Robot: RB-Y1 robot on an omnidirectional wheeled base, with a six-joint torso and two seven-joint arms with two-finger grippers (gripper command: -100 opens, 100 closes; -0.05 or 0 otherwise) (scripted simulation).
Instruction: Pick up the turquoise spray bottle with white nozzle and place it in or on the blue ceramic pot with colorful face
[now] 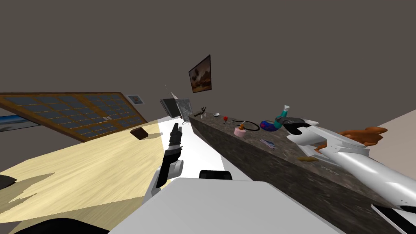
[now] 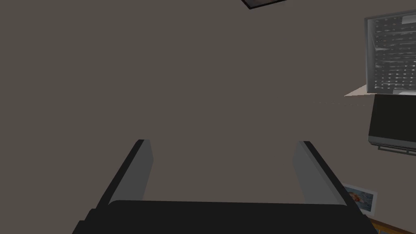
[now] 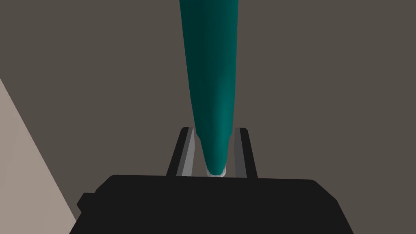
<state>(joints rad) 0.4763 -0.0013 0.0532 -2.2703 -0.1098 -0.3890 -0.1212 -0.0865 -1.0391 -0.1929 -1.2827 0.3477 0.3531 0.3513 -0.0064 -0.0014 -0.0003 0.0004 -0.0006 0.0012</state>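
The right gripper (image 3: 214, 131) has its fingers pressed against the sides of the turquoise spray bottle with white nozzle (image 3: 209, 81). It holds the bottle upright over the dark mottled stone counter (image 1: 252, 158), just beside the rounded blue pot with coloured markings (image 1: 268, 126). To place it well, I judge the bottle should rise clear of the pot's rim, centre over the opening, then go down gently before release. The left gripper (image 2: 223, 142) hangs wide open and empty beside the counter.

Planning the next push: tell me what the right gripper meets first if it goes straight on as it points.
Only the grey-brown wall lies ahead of the right gripper, and the teal spray bottle it grips would touch first; distance unclear.
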